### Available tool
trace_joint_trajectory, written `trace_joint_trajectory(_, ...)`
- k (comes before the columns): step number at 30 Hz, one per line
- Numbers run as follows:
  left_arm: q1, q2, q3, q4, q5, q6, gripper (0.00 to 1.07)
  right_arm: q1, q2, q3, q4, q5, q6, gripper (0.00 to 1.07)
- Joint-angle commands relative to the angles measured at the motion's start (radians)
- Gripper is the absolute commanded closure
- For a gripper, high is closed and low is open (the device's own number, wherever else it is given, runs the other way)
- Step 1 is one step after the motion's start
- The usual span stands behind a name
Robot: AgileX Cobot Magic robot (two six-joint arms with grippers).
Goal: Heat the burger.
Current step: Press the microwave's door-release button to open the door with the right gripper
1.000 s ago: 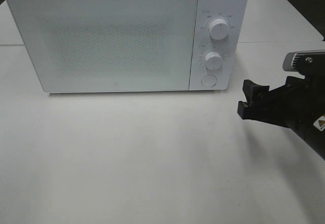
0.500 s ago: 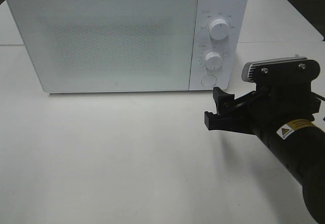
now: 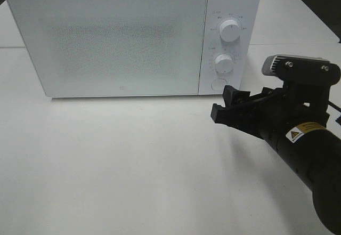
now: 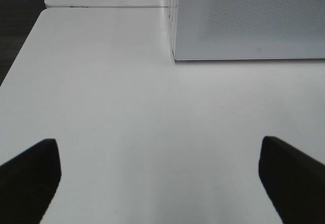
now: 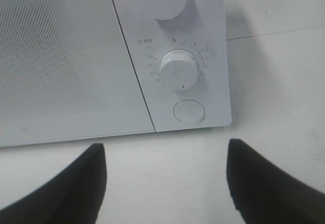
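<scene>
White tabletop (image 3: 133,160), bare in front of the microwave (image 3: 122,38). Microwave door (image 3: 106,43) is shut and its frosted panel hides the inside.

Burger: not visible in any view. It's not on the table and not in either claw. It could be behind the door, can't tell.

Right gripper (image 3: 224,104): jaws spread wide, empty, hovering just in front of the control panel. Right wrist view has it lined up under the round button (image 5: 189,110), near it but not touching. Lower dial (image 5: 178,70) sits just above the button, upper dial (image 3: 229,31) above that. Can't read either setting reliably.

Left gripper (image 4: 161,183): also wide open and empty, over bare table near the microwave's far front corner. It's out of the overhead shot.

Progress, my read: early or mid, ambiguous. Nothing shows heating running. If the button is the door release, opening, loading, closing and timing are all left. If the burger is already inside, only the timer is left.
</scene>
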Motion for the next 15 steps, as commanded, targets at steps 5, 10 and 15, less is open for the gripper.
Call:
trace_joint_trajectory(5, 0.003, -0.014, 0.003, 0.002, 0.0, -0.005, 0.08, 0.0, 0.001, -0.007, -0.001, 0.001, 0.488, 0.57)
trace_joint_trajectory(10, 0.003, -0.014, 0.003, 0.002, 0.0, -0.005, 0.08, 0.0, 0.001, -0.007, 0.0, 0.001, 0.83, 0.69)
trace_joint_trajectory(15, 0.003, -0.014, 0.003, 0.002, 0.0, -0.005, 0.08, 0.0, 0.001, -0.007, 0.0, 0.001, 1.127, 0.83)
